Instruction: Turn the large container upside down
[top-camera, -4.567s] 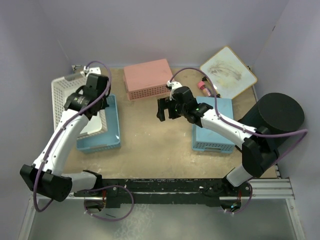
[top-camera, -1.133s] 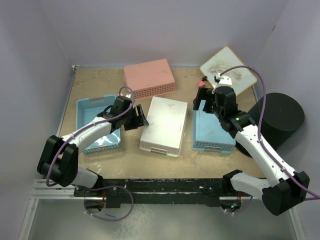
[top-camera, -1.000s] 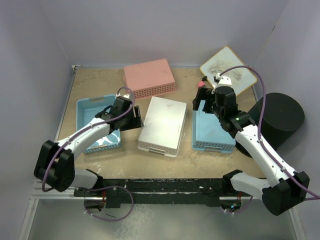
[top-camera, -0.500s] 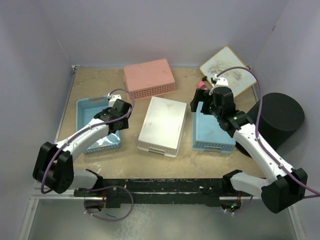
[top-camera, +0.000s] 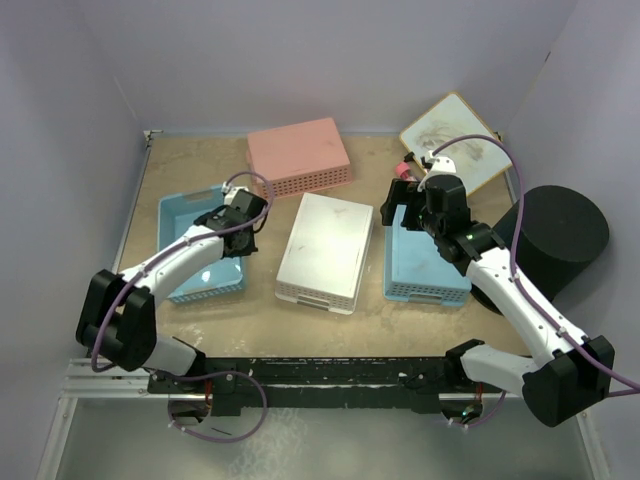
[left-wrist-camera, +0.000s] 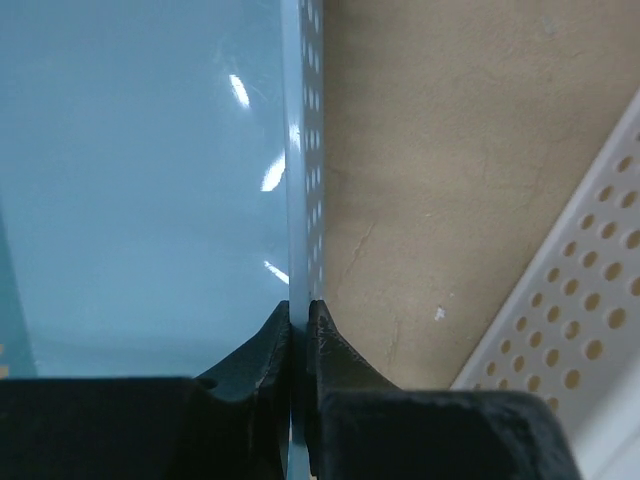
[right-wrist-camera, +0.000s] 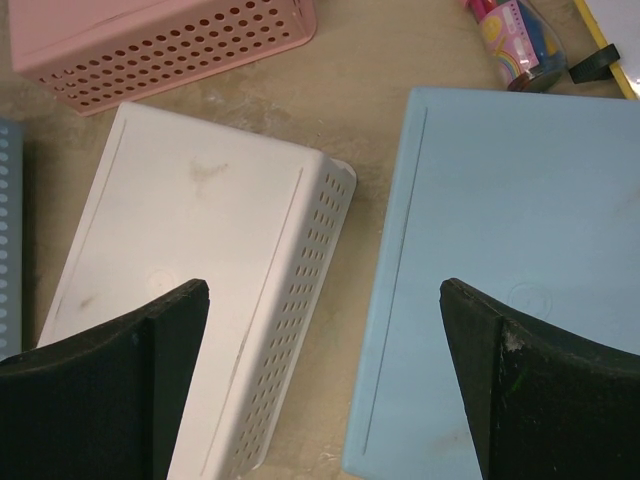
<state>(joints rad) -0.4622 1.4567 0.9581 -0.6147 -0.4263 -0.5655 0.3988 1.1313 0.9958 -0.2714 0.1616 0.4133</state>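
The bin (top-camera: 562, 232) is seen only in the top view. It stands well to the right of the white basket (top-camera: 328, 250), beyond the right blue basket (top-camera: 425, 255), near the right wall and untouched by either gripper. Whether its upper end is open or closed cannot be told.

The left gripper (top-camera: 241, 214) is placed just left of the white basket, at the right wall of the left blue basket (top-camera: 195, 255). The grip itself is shown only by the left wrist view: the fingers (left-wrist-camera: 272, 345) are pinched tight on that thin perforated wall, with bare table (left-wrist-camera: 430, 150) between it and the white basket's corner.

The right gripper (top-camera: 408, 203) is held above the gap on the white basket's right. In its wrist view the fingers (right-wrist-camera: 120, 380) are spread wide with nothing between them. The white and right blue baskets are seen bottom-up below.

The pink basket (top-camera: 298, 155) lies behind the white one, also bottom-up. A patterned pouch (right-wrist-camera: 505, 30) is made out clearly in the right wrist view alone — in the top view it is a small pink patch. A board (top-camera: 457, 143) lies behind and to the right of the white basket; its grey scribbles cannot be read.
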